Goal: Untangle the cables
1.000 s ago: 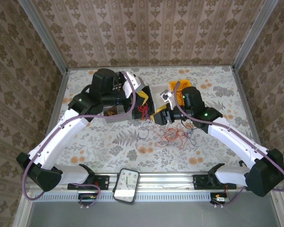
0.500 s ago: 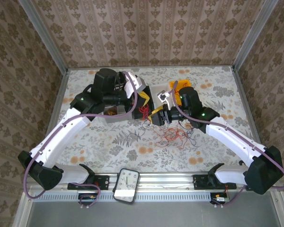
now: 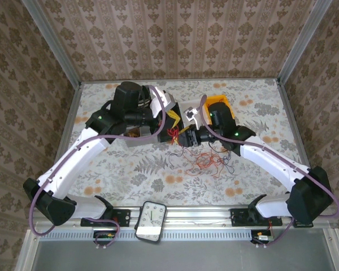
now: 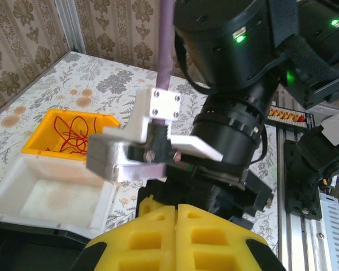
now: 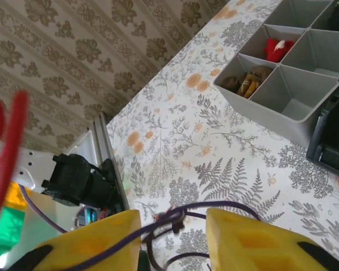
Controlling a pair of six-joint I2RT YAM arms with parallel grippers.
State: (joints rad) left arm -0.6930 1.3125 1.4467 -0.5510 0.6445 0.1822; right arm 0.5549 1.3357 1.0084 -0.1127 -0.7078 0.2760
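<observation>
Over your counter [image 3: 130, 169], right pincer [image 5: 173, 224] spread, a dark strand of the cables [image 3: 206, 162] between its fingers, left pincer [image 4: 177, 210] pressed together

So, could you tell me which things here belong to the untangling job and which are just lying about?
Job: cables; right gripper, one cable between its fingers; yellow bin, red wire inside.
Lying about: organizer; white box; clock.
</observation>
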